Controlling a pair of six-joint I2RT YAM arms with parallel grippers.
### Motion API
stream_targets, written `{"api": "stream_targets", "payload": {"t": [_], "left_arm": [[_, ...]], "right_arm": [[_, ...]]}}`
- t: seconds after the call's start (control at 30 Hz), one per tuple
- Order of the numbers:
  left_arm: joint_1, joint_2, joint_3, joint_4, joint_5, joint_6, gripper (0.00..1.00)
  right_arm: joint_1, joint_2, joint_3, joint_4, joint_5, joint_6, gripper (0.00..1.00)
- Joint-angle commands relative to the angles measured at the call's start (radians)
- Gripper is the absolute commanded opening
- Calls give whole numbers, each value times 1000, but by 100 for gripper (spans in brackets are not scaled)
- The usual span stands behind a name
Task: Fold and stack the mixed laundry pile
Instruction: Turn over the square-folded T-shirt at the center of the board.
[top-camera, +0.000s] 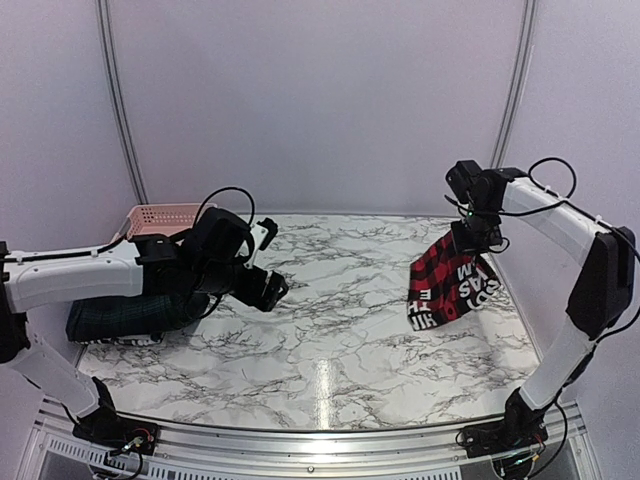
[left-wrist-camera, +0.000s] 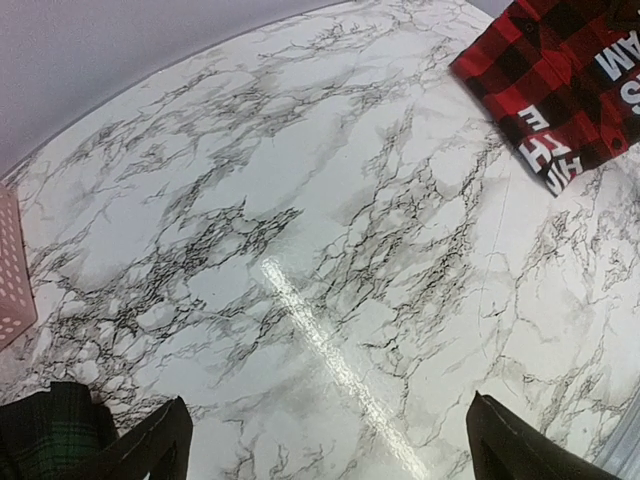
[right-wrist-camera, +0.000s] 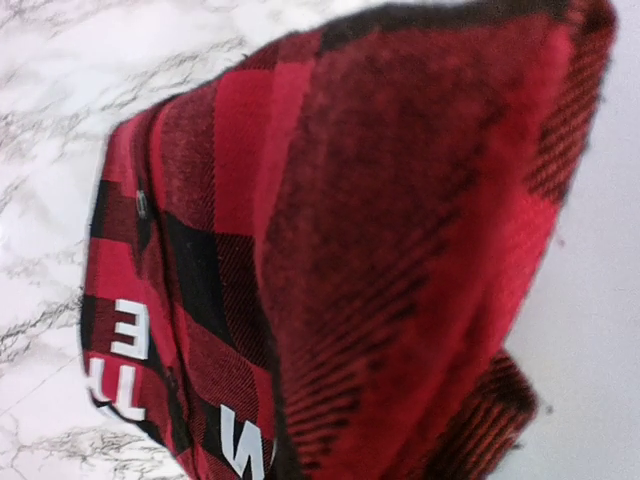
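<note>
The marble table (top-camera: 330, 340) is bare across its middle and along the near edge, so there is room to spread a garment flat.

The red-and-black checked shirt (top-camera: 450, 285) hangs near the right edge, bunched at the top where the right gripper (top-camera: 468, 232) is clenched on it. The right wrist view is filled with cloth and hides the fingers. Whether the lower hem brushes the table I cannot tell. It looks like thin, soft woven cloth: light, limp, not slippery, and it should drape wherever it is released. With one pinch point it droops into a crumpled cone. A second hold on the free lower corner, by the white lettering, would probably let it be pulled open.

The dark green plaid garment (top-camera: 120, 318) lies heaped at the left edge, partly under the left forearm. It is equally soft and best taken at an outer fold.

The left gripper (top-camera: 272, 290) hovers over the left-centre of the table, fingers (left-wrist-camera: 165, 440) spread wide and empty, well apart from the shirt.

The pink basket (top-camera: 160, 217) sits at the far left corner, behind the left arm, and crowds any reach along that side.
</note>
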Motion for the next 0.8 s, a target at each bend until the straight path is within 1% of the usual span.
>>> {"api": "stream_targets", "payload": {"t": [0.0, 0.1, 0.17, 0.3, 0.4, 0.53, 0.57, 0.67, 0.73, 0.77], "left_arm": [[37, -105, -75, -20, 14, -9, 99], [55, -155, -114, -20, 10, -10, 99], [66, -187, -135, -20, 6, -13, 99], [87, -241, -161, -36, -5, -18, 99], [105, -276, -176, -47, -3, -23, 99], [125, -311, -193, -59, 5, -33, 99], [129, -318, -197, -62, 8, -37, 99], [140, -333, -205, -67, 20, -56, 99], [149, -344, -213, -67, 25, -80, 99], [153, -351, -217, -65, 26, -97, 99]], "right_arm": [[85, 43, 242, -183, 292, 81, 0], [191, 162, 432, -273, 349, 104, 0], [263, 242, 496, -277, 345, 97, 0], [377, 443, 528, -274, 266, 124, 0], [489, 620, 573, -273, 199, 134, 0], [631, 846, 719, -275, 94, 130, 0], [658, 897, 771, -274, 47, 132, 0], [711, 940, 832, -241, -73, 156, 0], [718, 915, 807, -170, -182, 181, 0], [718, 891, 786, -125, -242, 188, 4]]}}
